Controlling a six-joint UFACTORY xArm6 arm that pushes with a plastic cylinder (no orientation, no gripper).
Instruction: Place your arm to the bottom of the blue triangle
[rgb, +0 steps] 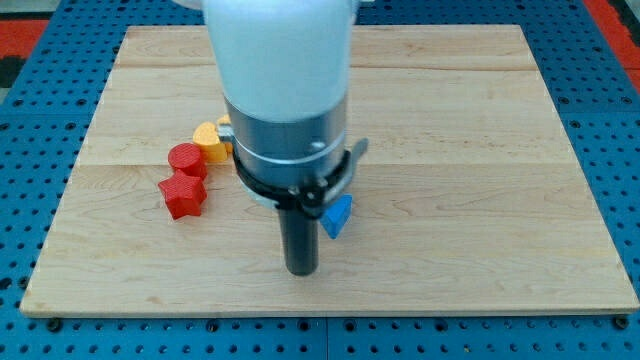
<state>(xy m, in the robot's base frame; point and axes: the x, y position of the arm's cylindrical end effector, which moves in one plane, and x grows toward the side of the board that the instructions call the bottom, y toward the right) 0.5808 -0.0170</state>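
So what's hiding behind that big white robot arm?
Poking out are part of a yellow block and a blue triangle beside my tip. Anything else behind the arm is covered.

White casing, silver collar, black clamp — dark rod, my tip.

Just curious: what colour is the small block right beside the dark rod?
Blue: the blue triangle, seen in the camera view, just right of my tip.

My tip on the wooden board, blue triangle just up-right, red star, red cylinder and yellow block up-left.
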